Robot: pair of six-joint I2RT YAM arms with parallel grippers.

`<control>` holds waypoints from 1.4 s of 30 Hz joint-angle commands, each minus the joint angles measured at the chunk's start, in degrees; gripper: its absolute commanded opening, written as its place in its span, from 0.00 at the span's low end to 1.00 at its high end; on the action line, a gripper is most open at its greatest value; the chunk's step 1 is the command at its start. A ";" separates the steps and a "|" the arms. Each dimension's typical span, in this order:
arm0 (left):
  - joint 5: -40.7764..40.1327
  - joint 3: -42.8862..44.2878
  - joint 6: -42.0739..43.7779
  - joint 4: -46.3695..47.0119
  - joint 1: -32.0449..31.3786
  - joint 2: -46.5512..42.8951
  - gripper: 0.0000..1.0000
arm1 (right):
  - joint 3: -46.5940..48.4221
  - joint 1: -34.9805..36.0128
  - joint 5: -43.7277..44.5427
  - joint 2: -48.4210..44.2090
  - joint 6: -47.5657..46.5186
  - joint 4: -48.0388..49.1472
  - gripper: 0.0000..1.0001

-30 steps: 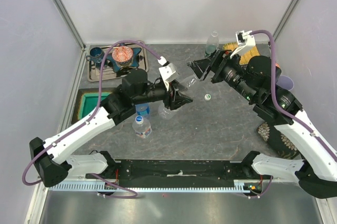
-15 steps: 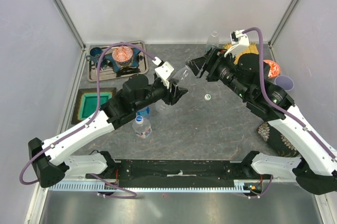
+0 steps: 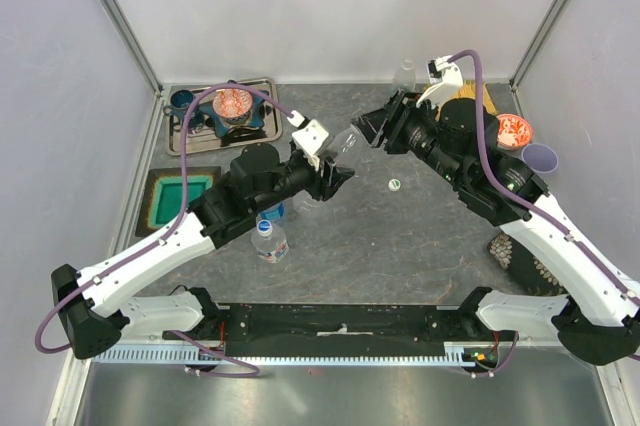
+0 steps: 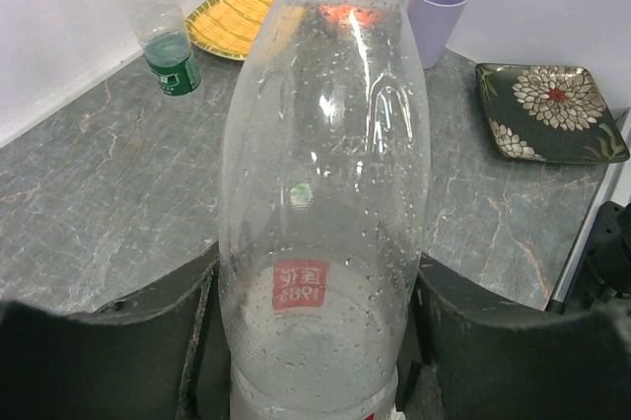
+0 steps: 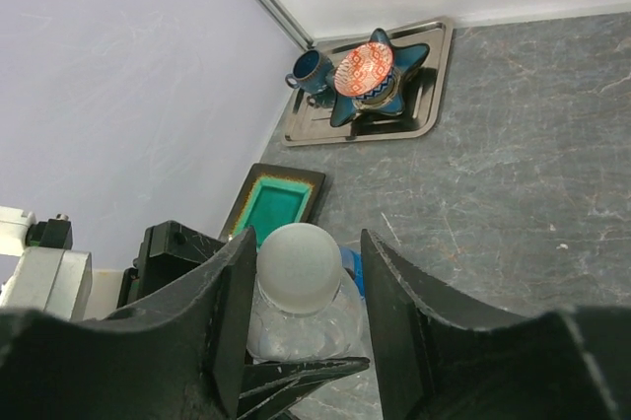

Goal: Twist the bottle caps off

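Observation:
My left gripper [image 3: 335, 178] is shut on the lower body of a plain clear bottle [image 3: 341, 149], which it holds above the table, tilted toward the right arm. In the left wrist view the bottle [image 4: 325, 193] fills the gap between the dark fingers [image 4: 483, 341]. My right gripper [image 3: 366, 130] straddles its white cap [image 5: 301, 267]. One finger [image 5: 232, 292] touches the cap and a small gap shows on the other side. A blue-tinted bottle [image 3: 270, 211] and a labelled bottle [image 3: 268, 239] stand under the left arm. A greenish bottle [image 3: 403, 76] stands at the back.
A loose cap [image 3: 394, 184] lies mid-table. A metal tray [image 3: 185, 141] with a star dish and a mug sits back left, with a green dish [image 3: 180, 196] below it. At the right are a lilac cup [image 3: 540, 157], a red bowl [image 3: 514, 130] and a flowery plate [image 3: 520, 256].
The right gripper has moved left onto the bottle's cap and its jaws have narrowed. The left arm has drawn the bottle slightly left.

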 commanded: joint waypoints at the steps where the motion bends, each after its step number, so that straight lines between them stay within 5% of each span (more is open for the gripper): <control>1: 0.00 -0.41 2.49 3.51 -0.46 -1.65 0.46 | -0.79 -0.11 -0.96 0.23 -0.10 2.07 0.52; 7: 0.17 -0.32 2.58 3.51 -0.55 -1.65 0.46 | -2.02 -0.02 -1.41 0.23 -0.02 2.07 0.50; 9: 0.35 -0.32 2.49 3.42 -0.46 -1.74 0.46 | -2.19 -0.02 -1.75 0.14 -0.28 2.07 0.42; 10: 0.52 -0.32 2.40 3.42 -0.55 -1.74 0.46 | -2.37 -0.11 -2.02 0.14 -0.28 1.98 0.37; 13: 0.96 -0.41 2.31 3.51 -0.55 -2.17 0.46 | -3.07 -0.02 -3.16 -0.03 -0.89 1.98 0.00; 19: 8.33 -0.50 2.84 3.51 -0.46 -4.02 0.43 | -3.26 -0.11 -9.04 -1.00 -7.21 2.42 0.00; 28: 54.45 5.65 -9.09 3.68 7.70 -3.06 0.43 | 1.14 -0.19 -38.73 -3.02 -22.06 3.38 0.00; 32: 69.13 5.13 -22.16 15.61 10.34 -0.77 0.45 | -1.13 -0.19 -51.39 -6.27 -24.09 7.68 0.00; 42: 77.51 3.54 -40.22 38.39 10.79 5.56 0.46 | -3.16 -0.11 -67.85 -7.15 -29.18 8.14 0.00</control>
